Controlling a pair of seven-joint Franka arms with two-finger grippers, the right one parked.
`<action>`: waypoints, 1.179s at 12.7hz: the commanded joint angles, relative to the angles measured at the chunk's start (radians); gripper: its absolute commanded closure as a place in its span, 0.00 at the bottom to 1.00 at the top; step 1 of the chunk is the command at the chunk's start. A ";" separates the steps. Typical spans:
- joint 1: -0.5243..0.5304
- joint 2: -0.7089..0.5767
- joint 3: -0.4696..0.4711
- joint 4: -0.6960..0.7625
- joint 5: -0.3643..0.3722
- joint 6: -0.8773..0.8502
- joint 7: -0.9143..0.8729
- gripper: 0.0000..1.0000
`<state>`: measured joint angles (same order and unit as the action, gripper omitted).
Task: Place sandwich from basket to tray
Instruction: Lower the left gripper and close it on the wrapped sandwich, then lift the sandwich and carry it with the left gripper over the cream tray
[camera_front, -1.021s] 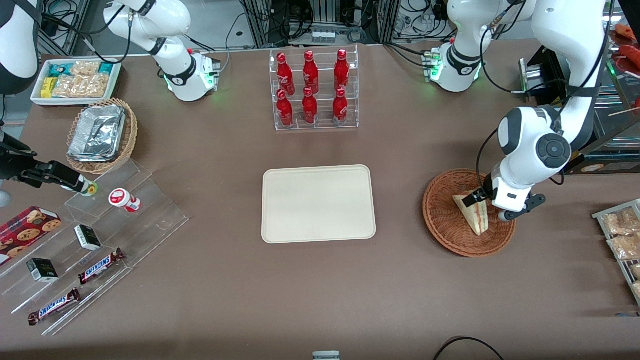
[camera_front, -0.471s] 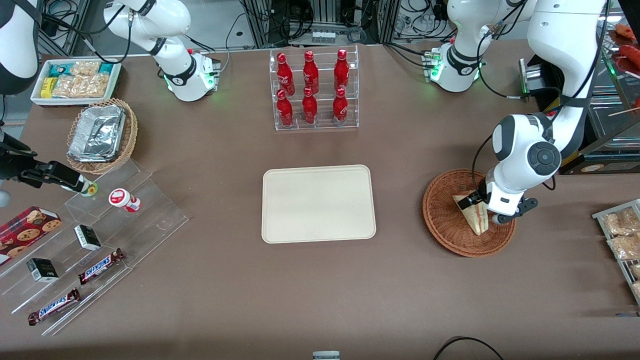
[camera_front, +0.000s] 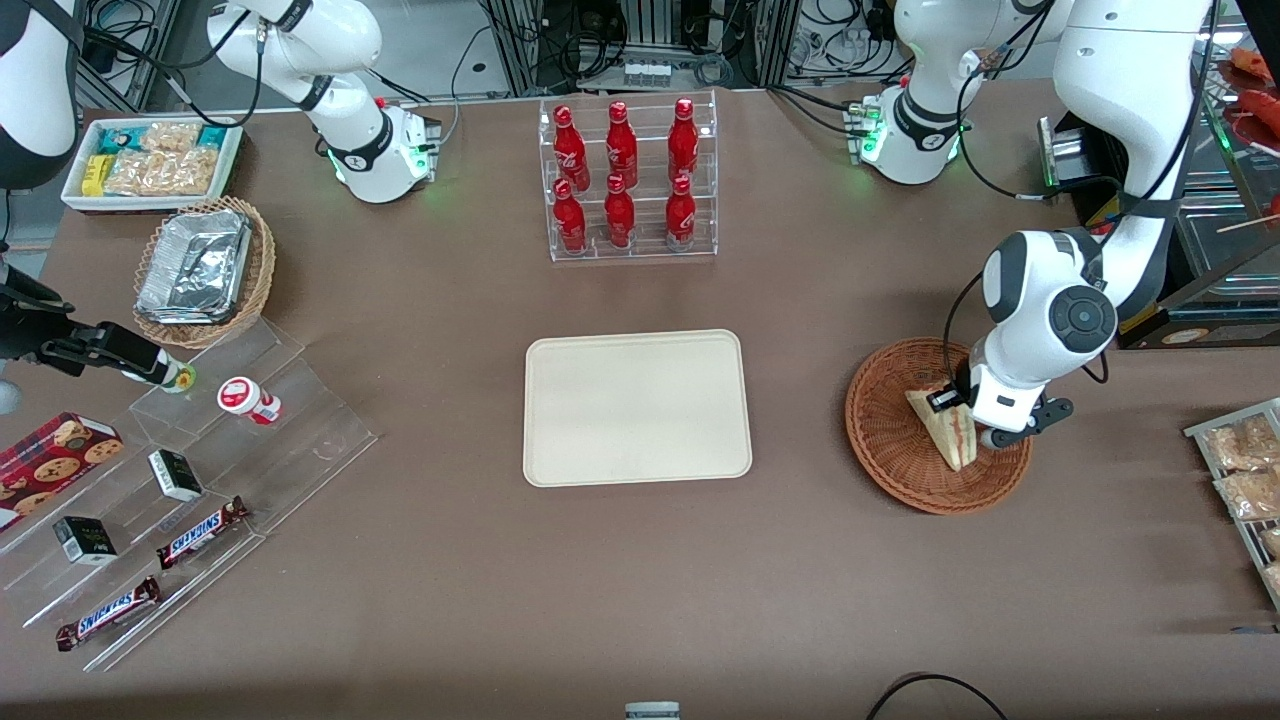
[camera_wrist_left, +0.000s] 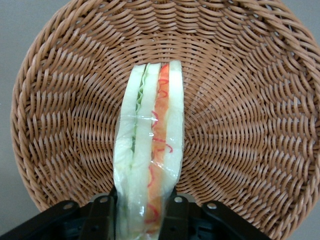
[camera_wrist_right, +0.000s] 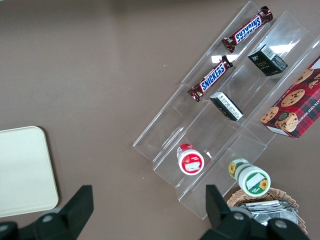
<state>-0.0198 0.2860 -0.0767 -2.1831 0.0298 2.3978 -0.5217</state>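
Note:
The sandwich (camera_front: 945, 436), a pale wedge with red and green filling, lies in the reddish-brown wicker basket (camera_front: 890, 452) toward the working arm's end of the table. My gripper (camera_front: 965, 420) is down in the basket, shut on the sandwich. In the left wrist view the black fingers (camera_wrist_left: 103, 216) press both sides of the wrapped sandwich (camera_wrist_left: 150, 145), which rests on the basket's woven floor (camera_wrist_left: 240, 125). The cream tray (camera_front: 636, 407) sits at the table's middle, beside the basket, with nothing on it; its corner shows in the right wrist view (camera_wrist_right: 22, 170).
A clear rack of red bottles (camera_front: 625, 180) stands farther from the camera than the tray. Toward the parked arm's end are a tan basket of foil containers (camera_front: 205, 270), a white snack bin (camera_front: 150, 160) and an acrylic stepped stand (camera_front: 200, 470). Snack packets (camera_front: 1245, 470) lie past the basket.
The wrist has moved a little straight down onto the sandwich. The sandwich and basket have not moved.

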 joint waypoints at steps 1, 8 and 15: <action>-0.011 -0.024 0.005 0.040 0.016 -0.081 0.015 1.00; -0.126 -0.019 -0.014 0.268 0.013 -0.376 0.003 1.00; -0.340 0.128 -0.023 0.448 -0.005 -0.417 0.000 1.00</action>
<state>-0.3070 0.3315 -0.1035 -1.8369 0.0292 2.0025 -0.5211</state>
